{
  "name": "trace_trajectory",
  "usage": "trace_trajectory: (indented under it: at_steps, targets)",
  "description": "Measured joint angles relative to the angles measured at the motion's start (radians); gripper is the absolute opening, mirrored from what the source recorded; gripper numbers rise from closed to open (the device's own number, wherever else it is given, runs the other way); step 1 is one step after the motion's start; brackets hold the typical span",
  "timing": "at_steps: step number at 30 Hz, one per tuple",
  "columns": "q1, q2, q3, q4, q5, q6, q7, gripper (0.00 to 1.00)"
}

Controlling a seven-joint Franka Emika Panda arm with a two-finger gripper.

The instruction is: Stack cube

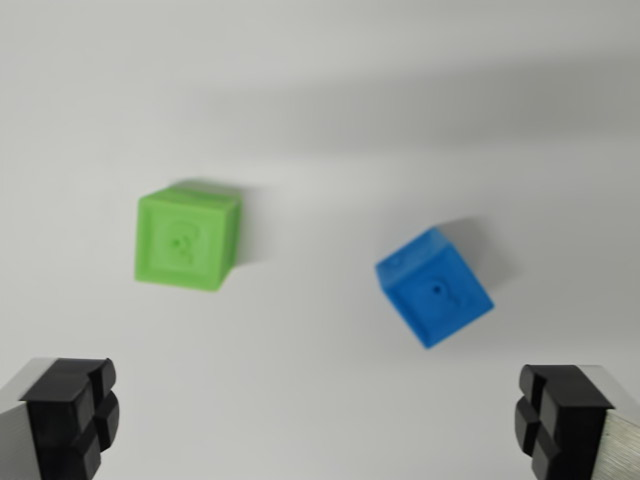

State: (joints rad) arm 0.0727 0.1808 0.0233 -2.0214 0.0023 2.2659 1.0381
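A wrist-mounted camera looks down on a plain white table (320, 90). Two small plastic cubes rest on it, well apart from each other and not stacked.

The green cube (186, 240) sits toward the wrist view's left, roughly square to the frame, with a round embossed mark on its top face. The blue cube (435, 287) sits toward the wrist view's right and a little lower in the picture, turned at an angle so one corner points downward in the frame; its top face carries a small dark dot and a faint raised pattern (too blurred to make out). Each cube casts a soft shadow up and to the right.

At the bottom edge, the gripper (320, 425) shows as two black fingertip pads (75, 410), one in each lower corner. The jaws are spread wide apart with nothing between them, and both cubes lie above the fingertips in the frame, touching neither.
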Motion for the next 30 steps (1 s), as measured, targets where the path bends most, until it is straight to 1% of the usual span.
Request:
trace_trajectory:
  at_steps: [12, 30]
  targets:
    - [0.044, 0.062, 0.001, -0.021, -0.007, 0.065, 0.093, 1.00]
    - [0.111, 0.177, 0.000, -0.023, -0.013, 0.154, 0.232, 1.00]
